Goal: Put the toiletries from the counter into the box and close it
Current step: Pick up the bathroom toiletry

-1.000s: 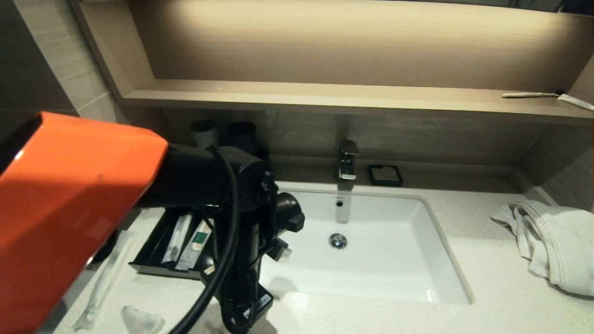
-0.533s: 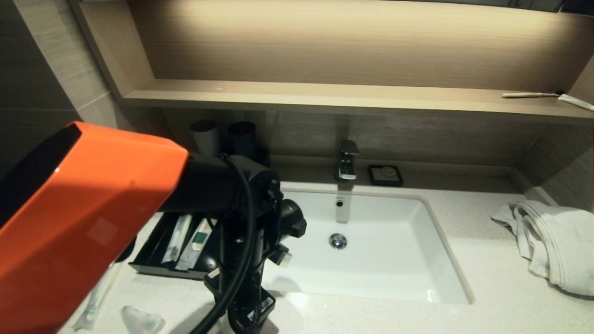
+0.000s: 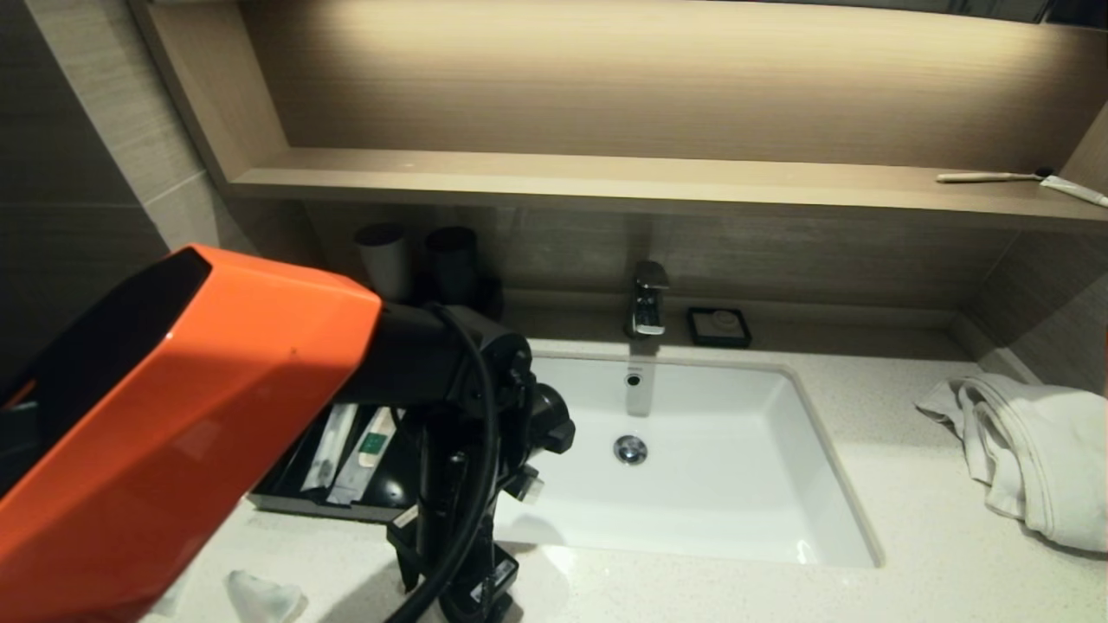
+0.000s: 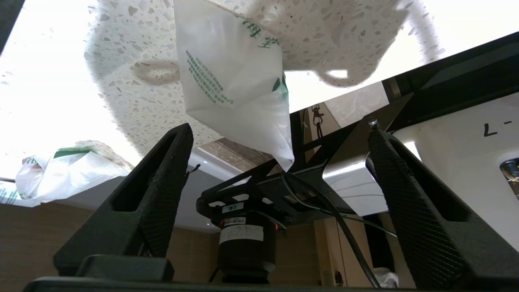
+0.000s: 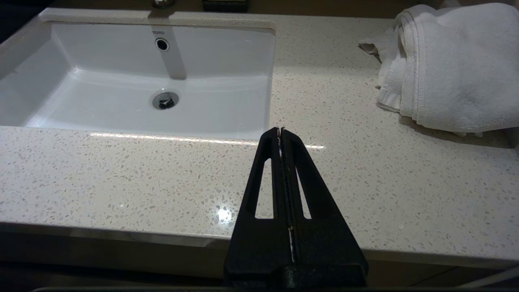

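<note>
Left hand released, fingers wide apart, over a white packet on the worktop. Left arm hides most of the box, lower left. Right hand clenched, empty.

- A white sink is set into the speckled stone bench.
- Behind the sink, a chrome tap stands below a lit wooden shelf.
- Grey tiled wall rises left of the sink.

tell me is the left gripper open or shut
Open: in the left wrist view the left gripper's fingers stand wide apart, nothing between them, near a white packet.
</note>
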Controlling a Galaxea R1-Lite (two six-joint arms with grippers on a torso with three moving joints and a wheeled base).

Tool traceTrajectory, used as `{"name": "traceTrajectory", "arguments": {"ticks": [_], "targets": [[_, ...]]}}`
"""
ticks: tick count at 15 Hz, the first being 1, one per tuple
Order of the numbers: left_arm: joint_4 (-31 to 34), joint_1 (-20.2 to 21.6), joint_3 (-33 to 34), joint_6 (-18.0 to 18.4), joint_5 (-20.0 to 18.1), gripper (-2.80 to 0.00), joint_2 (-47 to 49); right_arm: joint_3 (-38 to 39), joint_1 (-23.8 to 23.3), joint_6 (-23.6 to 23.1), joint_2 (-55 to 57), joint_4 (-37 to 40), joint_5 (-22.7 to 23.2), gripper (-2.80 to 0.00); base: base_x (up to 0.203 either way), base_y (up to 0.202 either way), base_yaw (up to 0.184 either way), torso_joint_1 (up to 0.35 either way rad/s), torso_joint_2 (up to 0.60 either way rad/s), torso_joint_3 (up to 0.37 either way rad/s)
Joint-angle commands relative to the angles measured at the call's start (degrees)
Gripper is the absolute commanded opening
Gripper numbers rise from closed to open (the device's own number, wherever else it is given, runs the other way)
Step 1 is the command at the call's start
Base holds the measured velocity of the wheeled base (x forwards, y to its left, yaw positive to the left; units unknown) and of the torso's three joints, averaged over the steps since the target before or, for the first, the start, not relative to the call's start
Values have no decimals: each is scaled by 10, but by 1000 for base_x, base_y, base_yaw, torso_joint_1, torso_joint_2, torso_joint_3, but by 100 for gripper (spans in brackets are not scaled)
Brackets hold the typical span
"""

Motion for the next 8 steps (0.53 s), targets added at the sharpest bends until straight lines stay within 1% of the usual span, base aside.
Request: {"name": "traceTrajectory", "arguments": {"ticks": [1, 3, 5, 8], "targets": [[3, 1, 1, 0, 0, 0, 4, 0, 0, -1, 0, 0, 0, -280, 0, 0, 0, 0, 0, 0], [3, 1, 0, -4, 0, 0, 11, 0, 0, 0, 0, 0, 0, -280, 0, 0, 0, 0, 0, 0], [-4, 1, 0, -18, 0, 0, 15, 0, 0, 0, 0, 0, 0, -280, 0, 0, 0, 0, 0, 0], [-5, 1, 1, -20, 1, 0, 21, 0, 0, -1, 0, 0, 0, -280, 0, 0, 0, 0, 0, 0]]}}
